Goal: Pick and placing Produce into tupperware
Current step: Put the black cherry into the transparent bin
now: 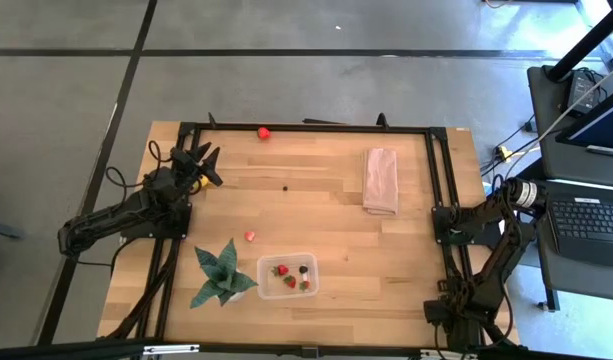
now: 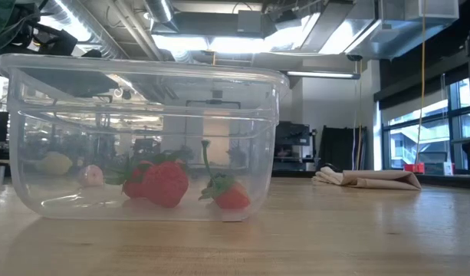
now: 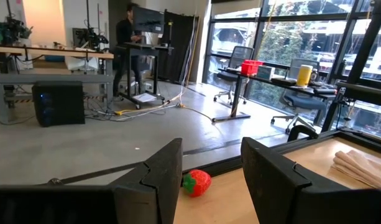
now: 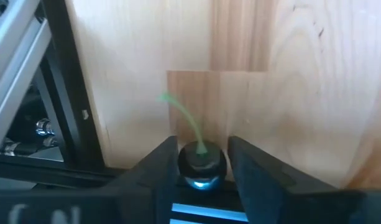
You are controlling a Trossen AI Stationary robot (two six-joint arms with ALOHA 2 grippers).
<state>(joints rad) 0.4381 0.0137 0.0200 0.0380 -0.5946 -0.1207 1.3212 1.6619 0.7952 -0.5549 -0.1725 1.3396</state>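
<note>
My right gripper sits at the table's right edge, by the frame rail, with its jaws closing on a dark berry whose green stem stands up between them. Step in hand: securing this berry. Next, I judge, comes a lift clear of the rail and a carry to the box near the front edge, beside the plant; it already holds strawberries. My left gripper waits at the far left, jaws apart around nothing, a red fruit beyond it.
</note>
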